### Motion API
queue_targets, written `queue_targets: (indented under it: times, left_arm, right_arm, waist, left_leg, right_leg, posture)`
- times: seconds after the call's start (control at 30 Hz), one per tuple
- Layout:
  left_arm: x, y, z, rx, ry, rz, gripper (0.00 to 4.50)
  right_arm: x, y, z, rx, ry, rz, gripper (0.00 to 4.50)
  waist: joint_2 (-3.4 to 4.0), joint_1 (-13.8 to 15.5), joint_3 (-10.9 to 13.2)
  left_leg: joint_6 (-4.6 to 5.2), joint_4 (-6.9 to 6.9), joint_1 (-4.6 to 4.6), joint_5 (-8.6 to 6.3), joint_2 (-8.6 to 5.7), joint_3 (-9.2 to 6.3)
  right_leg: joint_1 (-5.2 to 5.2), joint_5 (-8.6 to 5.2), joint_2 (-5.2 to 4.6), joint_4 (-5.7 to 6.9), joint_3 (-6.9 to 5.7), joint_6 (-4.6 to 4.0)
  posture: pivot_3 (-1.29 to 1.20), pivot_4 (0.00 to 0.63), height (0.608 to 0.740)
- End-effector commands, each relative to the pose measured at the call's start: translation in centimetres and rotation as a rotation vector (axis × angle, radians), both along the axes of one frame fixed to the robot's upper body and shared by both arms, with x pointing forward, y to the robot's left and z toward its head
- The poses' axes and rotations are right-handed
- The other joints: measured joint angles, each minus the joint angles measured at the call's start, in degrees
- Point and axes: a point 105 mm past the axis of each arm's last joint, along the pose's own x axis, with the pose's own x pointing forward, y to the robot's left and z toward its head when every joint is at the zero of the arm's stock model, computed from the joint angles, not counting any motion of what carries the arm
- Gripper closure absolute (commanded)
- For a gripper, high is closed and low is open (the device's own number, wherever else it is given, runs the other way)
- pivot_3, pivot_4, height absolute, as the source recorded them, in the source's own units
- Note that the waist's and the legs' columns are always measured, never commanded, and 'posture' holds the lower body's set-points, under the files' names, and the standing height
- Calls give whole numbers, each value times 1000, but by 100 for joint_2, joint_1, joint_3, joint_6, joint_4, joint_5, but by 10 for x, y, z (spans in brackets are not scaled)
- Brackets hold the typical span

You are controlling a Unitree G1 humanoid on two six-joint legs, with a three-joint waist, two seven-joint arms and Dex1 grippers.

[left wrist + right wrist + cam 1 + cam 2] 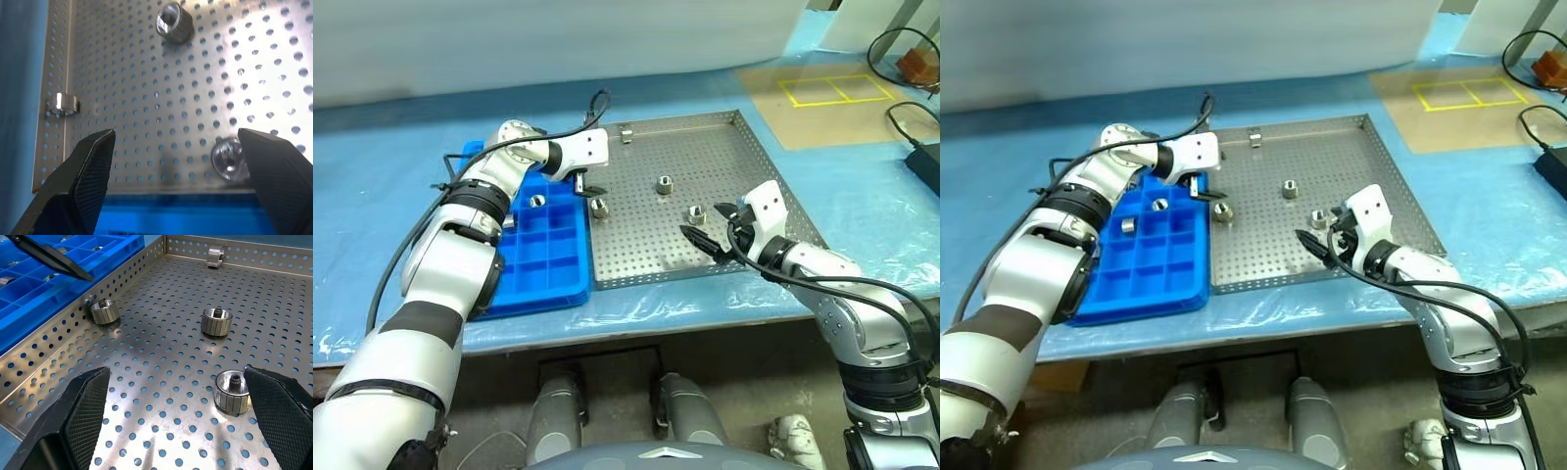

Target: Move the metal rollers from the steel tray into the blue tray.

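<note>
The steel tray (754,171) lies mid-table with the blue tray (548,264) against its left rim. Several metal rollers lie on the perforated floor: one by the far rim (626,135), one in the middle (664,184), one to its right (697,213) and one near the left rim (599,207). Several more rollers (537,201) (1128,225) sit in blue tray compartments. My left gripper (584,184) hangs open and empty over the seam between the trays. My right gripper (710,233) is open, low over the steel tray, with a roller (232,391) just inside its right finger.
Blue sheeting covers the table (401,147). A brown board with yellow tape squares (832,93) lies at the far right, with black cables (911,117) beside it. The table's front edge (656,323) runs just below both trays.
</note>
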Motion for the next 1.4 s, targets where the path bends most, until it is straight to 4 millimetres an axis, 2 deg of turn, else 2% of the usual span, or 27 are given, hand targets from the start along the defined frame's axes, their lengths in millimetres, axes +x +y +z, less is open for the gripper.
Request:
queue_targets:
  times: [0.03, 0.23, 0.37, 0.53, 0.87, 1.4]
  left_arm:
    - [3, -6, 16, 65, 15, 18, 221]
    - [0, -32, 10, 116, 104, 21, 221]
    - [-7, -46, -4, 158, 186, 19, 221]
    - [-8, -40, -20, 234, 252, 80, 221]
    - [-1, -32, -23, 297, 192, 132, 221]
    - [-2, -27, -52, 300, 231, 217, 221]
  right_arm:
    - [1, 7, 8, 11, -51, 18, 0]
    - [-1, 13, 2, 8, -46, 20, 0]
    - [-3, 14, -1, 10, -45, 5, 0]
    - [-10, 13, -9, 8, -33, -20, 0]
    - [-15, 16, -17, 7, -21, -44, 0]
    - [-21, 13, -23, 3, -9, -83, 0]
  waist:
    - [0, 22, 0]
    - [-1, 21, 0]
    - [-1, -8, 0]
    - [-1, -19, 1]
    - [-2, -22, 1]
    - [-2, -134, 1]
  left_leg:
    - [0, 0, -1, 1, 1, 0]
    - [15, 0, -1, 7, -6, 9]
    - [16, 0, 3, 8, -4, 10]
    - [16, -1, 4, 9, -1, 10]
    - [18, 3, 2, 8, -3, 10]
    - [21, 3, 2, 8, -3, 10]
  right_leg:
    - [-1, 0, 0, 1, 0, 0]
    - [0, 0, -12, 1, 1, 0]
    - [-1, 0, -11, 4, 1, 0]
    - [-4, 0, -8, 5, 1, 0]
    - [0, 0, -10, 4, 1, 0]
    - [1, 0, -9, 3, 1, 0]
  posture:
    - [-396, 150, 740]
    - [-419, 150, 740]
    - [-452, 150, 740]
    - [-483, 150, 740]
    - [-507, 150, 740]
    - [-543, 150, 740]
